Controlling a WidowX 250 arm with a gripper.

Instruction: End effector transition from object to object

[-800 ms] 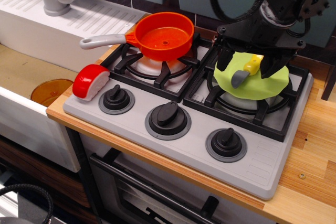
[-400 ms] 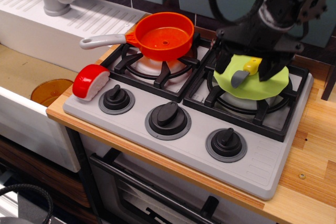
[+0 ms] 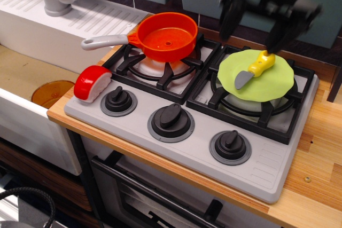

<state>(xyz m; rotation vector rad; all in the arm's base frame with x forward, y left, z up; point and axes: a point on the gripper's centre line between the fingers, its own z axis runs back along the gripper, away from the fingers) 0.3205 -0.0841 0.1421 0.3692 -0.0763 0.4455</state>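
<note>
A toy stove (image 3: 176,132) sits on a wooden surface (image 3: 315,180). The black end effector (image 3: 251,25) hangs above the rear right burner, motion-blurred — its two fingers seem spread apart, holding nothing. Below it, clear of the fingers, a yellow-handled knife (image 3: 254,69) rests on a green plate (image 3: 256,76). An orange pan (image 3: 163,36) occupies the rear left burner — a red-and-white piece (image 3: 92,83) lies at the stove's left edge.

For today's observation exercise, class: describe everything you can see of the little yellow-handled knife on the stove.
The knife is a small toy, plastic by its look, with a stubby yellow handle and a short, rounded grey blade. It lies flat on the lime-green disc over the right rear burner, handle toward the back right, blade toward the front left. Only the disc touches it. The black tool, blurred, hangs above and clear of it.
</note>
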